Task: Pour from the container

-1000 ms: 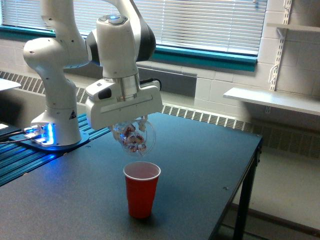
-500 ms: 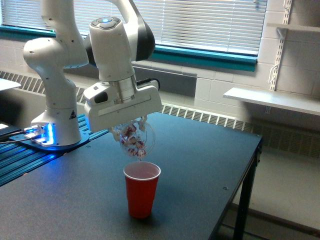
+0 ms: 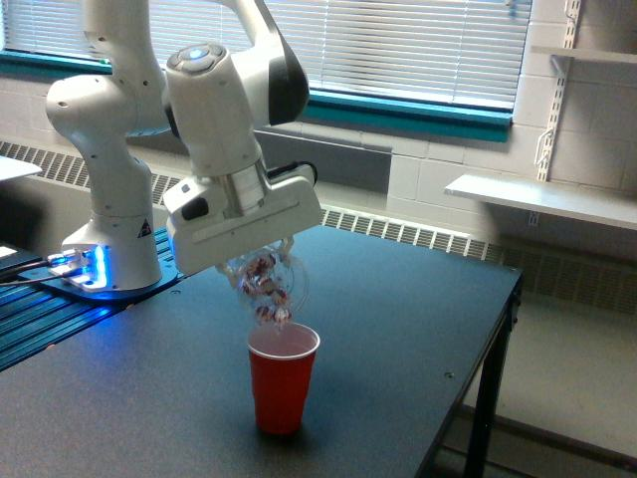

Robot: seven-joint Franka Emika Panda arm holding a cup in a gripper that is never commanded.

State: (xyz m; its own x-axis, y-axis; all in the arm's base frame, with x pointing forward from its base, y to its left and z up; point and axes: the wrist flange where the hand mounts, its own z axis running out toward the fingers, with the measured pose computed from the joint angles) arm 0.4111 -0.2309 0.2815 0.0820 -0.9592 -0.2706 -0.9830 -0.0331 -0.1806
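The red cup (image 3: 283, 376) stands upright on the dark bench (image 3: 378, 329). Just above its rim, my gripper (image 3: 261, 261) pinches the clear container (image 3: 267, 282), tipped steeply mouth-down beneath it, reddish and pale pieces inside.

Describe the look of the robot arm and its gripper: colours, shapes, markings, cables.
The arm is glossy white with rounded, bulky segments and dark grey joints. A blue light glows on its top joint cap and at its base, which bears a small black triangle mark. The gripper hangs from a wide, boxy white body. Dark cables trail from the base.
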